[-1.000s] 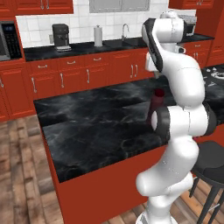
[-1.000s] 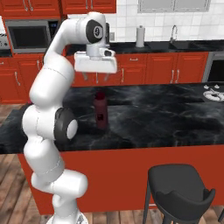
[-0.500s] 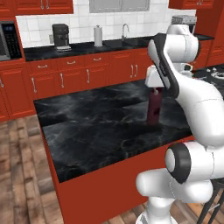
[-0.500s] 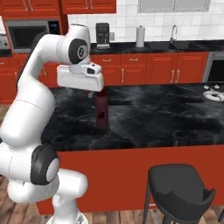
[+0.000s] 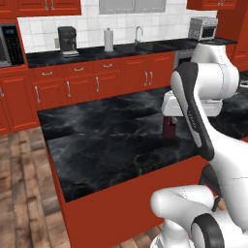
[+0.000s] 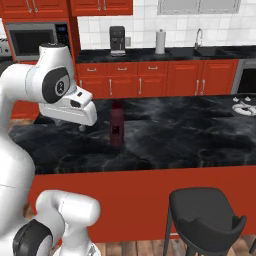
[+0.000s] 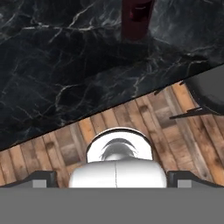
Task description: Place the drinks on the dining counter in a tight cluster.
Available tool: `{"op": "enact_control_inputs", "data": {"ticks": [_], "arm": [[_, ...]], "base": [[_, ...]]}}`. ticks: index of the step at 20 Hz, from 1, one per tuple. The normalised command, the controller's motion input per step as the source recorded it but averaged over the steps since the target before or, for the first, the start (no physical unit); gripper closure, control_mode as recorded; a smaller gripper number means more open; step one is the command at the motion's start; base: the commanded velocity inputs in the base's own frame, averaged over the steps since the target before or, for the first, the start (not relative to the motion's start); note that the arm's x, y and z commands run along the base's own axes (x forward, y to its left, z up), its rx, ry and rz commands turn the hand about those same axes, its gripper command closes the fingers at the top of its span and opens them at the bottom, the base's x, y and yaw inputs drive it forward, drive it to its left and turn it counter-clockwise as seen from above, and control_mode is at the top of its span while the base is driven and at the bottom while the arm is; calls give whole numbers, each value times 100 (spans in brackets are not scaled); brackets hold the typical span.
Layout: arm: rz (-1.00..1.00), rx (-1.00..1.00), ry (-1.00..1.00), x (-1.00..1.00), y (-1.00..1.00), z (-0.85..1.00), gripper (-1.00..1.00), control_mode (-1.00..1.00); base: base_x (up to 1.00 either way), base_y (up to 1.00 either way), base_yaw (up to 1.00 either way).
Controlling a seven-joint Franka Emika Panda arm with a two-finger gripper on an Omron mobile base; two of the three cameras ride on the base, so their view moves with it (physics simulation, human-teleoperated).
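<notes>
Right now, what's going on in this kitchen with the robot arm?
The white arm is working at the dining counter, where a maroon bottle stands upright on the black marble. Nothing is held: the pincer is open, with the hand off to one side of the bottle and apart from it. The hand view looks down past the counter's edge at the wooden floor, with the bottle's base at the top.

Even, bright, flat rendered light without glare; the dining counter (image 6: 175,135) shows only soft sheen, a faint shadow lies by the maroon bottle (image 6: 116,124), and edges look slightly soft
</notes>
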Motion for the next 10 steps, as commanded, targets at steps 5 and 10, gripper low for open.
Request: {"op": "enact_control_inputs", "data": {"ticks": [5,10], "arm": [[0,0,0,-18,0,1,-100,-100],[0,0,0,0,0,0,-100,100]], "base": [[0,0,0],[-15,14,-1]]}}
